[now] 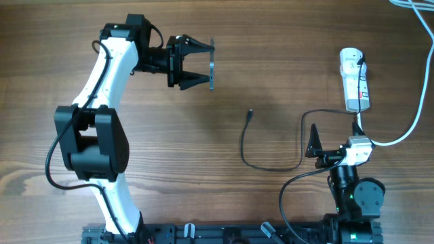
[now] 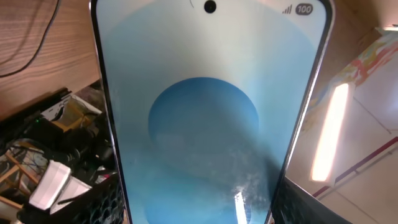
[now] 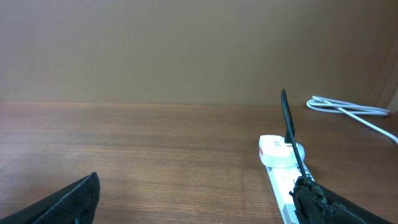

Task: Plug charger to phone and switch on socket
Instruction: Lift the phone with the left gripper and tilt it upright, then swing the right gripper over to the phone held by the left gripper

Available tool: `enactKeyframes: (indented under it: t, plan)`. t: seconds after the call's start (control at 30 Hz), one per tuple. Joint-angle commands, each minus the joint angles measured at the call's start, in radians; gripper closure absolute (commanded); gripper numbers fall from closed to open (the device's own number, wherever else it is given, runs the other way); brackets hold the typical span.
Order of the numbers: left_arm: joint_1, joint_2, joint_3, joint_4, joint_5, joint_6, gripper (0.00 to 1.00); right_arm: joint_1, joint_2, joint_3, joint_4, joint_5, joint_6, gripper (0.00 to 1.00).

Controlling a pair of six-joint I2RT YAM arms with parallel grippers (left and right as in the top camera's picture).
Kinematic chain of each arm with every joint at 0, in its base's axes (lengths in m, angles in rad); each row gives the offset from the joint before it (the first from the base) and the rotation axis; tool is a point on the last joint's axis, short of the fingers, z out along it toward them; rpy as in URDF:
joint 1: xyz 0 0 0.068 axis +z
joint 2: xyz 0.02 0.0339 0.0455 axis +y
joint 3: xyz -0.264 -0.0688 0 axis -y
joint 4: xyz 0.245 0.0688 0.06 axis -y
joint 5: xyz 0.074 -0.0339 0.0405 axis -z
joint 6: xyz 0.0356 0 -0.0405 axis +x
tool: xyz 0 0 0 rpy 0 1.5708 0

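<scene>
The left gripper (image 1: 207,65) is gripping the small rectangular smartphone with the cyan-blue screen (image 2: 208,112), clamped between its two fingers. From overhead the phone is showing only as a thin edge, over the upper middle part of the brown wooden table (image 1: 271,41). The right gripper (image 3: 196,208) is resting with its fingers wide apart, holding nothing, near the white oblong power strip (image 1: 354,80). The thin black charger cable (image 1: 271,168) is lying in a loose curve, running to the strip. Its small connector tip (image 1: 250,114) is lying mid-table, well apart from the phone.
</scene>
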Motion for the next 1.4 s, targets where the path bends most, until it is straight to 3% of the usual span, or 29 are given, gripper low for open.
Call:
enactKeyframes:
  t: [0.0,0.2,0.33,0.47,0.57,0.63,0.8,0.9,1.03,1.17,1.3,1.37]
  plan:
    - [-0.007,-0.035,0.023,-0.011,0.056,-0.008,0.31,-0.003,-0.004,-0.001,0.003,0.013,-0.018,0.0]
    - [-0.011,-0.035,0.023,-0.011,0.056,-0.009,0.31,-0.003,-0.004,-0.001,0.035,0.0,0.0,0.0]
    - [-0.011,-0.035,0.023,-0.011,0.056,-0.009,0.31,-0.003,-0.004,-0.001,0.045,-0.169,0.224,0.0]
    - [-0.011,-0.035,0.023,-0.011,0.056,-0.009,0.31,-0.003,-0.004,-0.001,0.088,-0.463,0.727,0.0]
    - [-0.011,-0.035,0.023,-0.011,0.056,-0.009,0.31,-0.003,-0.004,-0.001,0.031,-0.531,1.088,0.0]
    - [-0.011,-0.035,0.023,-0.011,0.056,-0.01,0.31,-0.003,0.0,-0.001,0.065,-0.562,1.213,0.0]
    - [-0.011,-0.035,0.023,-0.011,0.056,-0.009,0.31,-0.003,0.0,0.014,0.488,-0.656,1.209,0.0]
    - [-0.011,-0.035,0.023,-0.011,0.056,-0.009,0.31,-0.003,0.007,0.116,0.489,-0.619,1.181,0.0]
    - [-0.011,-0.035,0.023,-0.011,0.056,-0.009,0.31,-0.003,0.117,0.386,0.192,-0.616,0.915,0.0]
    - [-0.011,-0.035,0.023,-0.011,0.056,-0.009,0.31,-0.003,0.348,0.721,-0.217,-0.701,0.507,0.0]
    - [-0.011,-0.035,0.023,-0.011,0.056,-0.009,0.31,-0.003,0.636,1.071,-0.664,-0.724,0.377,0.0]
    - [-0.011,-0.035,0.023,-0.011,0.056,-0.009,0.31,-0.003,0.735,1.185,-0.749,-0.804,0.41,0.0]
